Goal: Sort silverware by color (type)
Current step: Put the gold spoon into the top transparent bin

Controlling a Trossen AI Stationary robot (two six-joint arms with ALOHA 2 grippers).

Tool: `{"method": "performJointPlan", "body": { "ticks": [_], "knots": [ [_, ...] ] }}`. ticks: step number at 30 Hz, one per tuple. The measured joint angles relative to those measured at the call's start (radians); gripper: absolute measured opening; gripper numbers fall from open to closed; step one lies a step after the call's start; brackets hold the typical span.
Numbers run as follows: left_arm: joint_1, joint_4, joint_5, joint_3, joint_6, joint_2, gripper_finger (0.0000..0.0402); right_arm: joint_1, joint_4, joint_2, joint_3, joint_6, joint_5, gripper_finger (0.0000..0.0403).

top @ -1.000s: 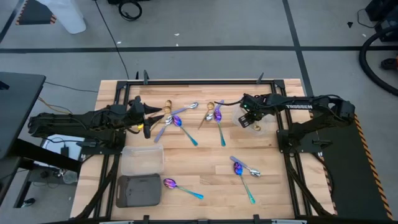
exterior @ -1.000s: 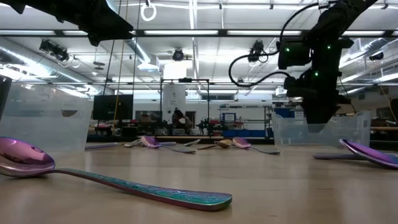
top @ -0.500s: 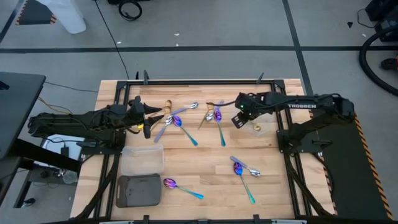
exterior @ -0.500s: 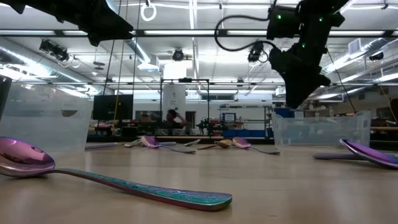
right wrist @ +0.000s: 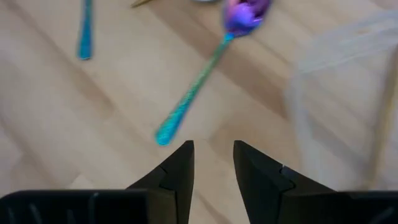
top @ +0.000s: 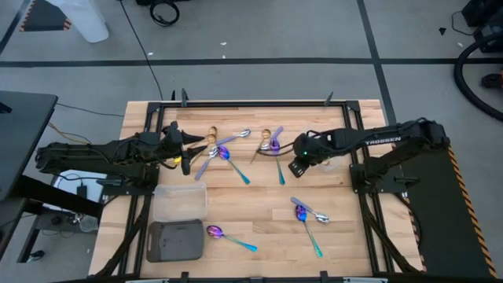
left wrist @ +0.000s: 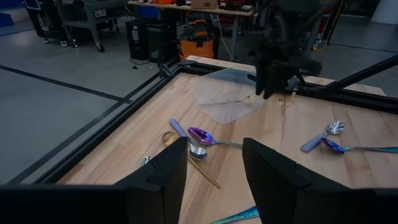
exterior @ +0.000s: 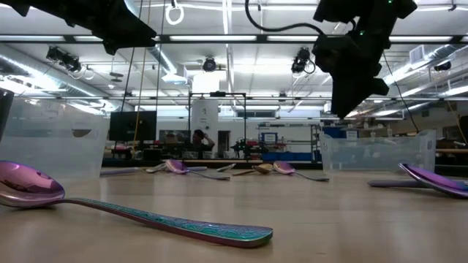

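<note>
Silverware [top: 277, 149] is scattered on the table [top: 259, 212]; the right gripper [top: 296, 167] is held parted and empty above it, the left gripper [top: 187, 153] likewise parted

Silverware [top: 274, 153] scattered across table [top: 259, 212]

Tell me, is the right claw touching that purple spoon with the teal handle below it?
Apart. In the right wrist view the open right claw is empty, and bare wood shows between its fingers and the spoon.

Scattered silverware [top: 236, 149] on the wooden table [top: 251, 206], right gripper [top: 297, 167] beside a teal-handled spoon [top: 277, 159], left gripper [top: 187, 151] near the left edge.
</note>
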Motion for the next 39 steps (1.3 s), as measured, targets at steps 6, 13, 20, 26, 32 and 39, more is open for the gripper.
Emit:
{"method": "performJointPlan", "body": {
  "ticks": [6, 13, 20, 26, 32, 39],
  "knots": [
    [0.000, -0.009, 0.000, 0.000, -0.001, 0.000, 0.0162, 0.077, 0.047, 0.031, 0.000, 0.042, 0.001, 0.0123],
    [0.000, -0.048, 0.017, 0.000, -0.076, 0.011, 0.0162, 0.135, 0.109, 0.071, 0.000, 0.011, 0.040, 0.0123],
    [0.031, -0.099, -0.031, 0.000, -0.135, 0.124, 0.0162, 0.196, 0.261, 0.145, 0.000, -0.146, 0.179, 0.0123],
    [0.100, -0.121, 0.034, 0.000, -0.178, 0.266, 0.0162, 0.223, 0.481, 0.233, -0.001, -0.286, 0.159, 0.0123],
    [0.143, -0.140, 0.093, 0.008, -0.207, 0.366, 0.0162, 0.244, 0.634, 0.322, -0.001, -0.387, 0.182, 0.0122],
    [0.168, -0.222, 0.142, 0.088, -0.230, 0.473, 0.0162, 0.243, 0.753, 0.420, -0.001, -0.423, 0.219, 0.0121]
  ]
}}
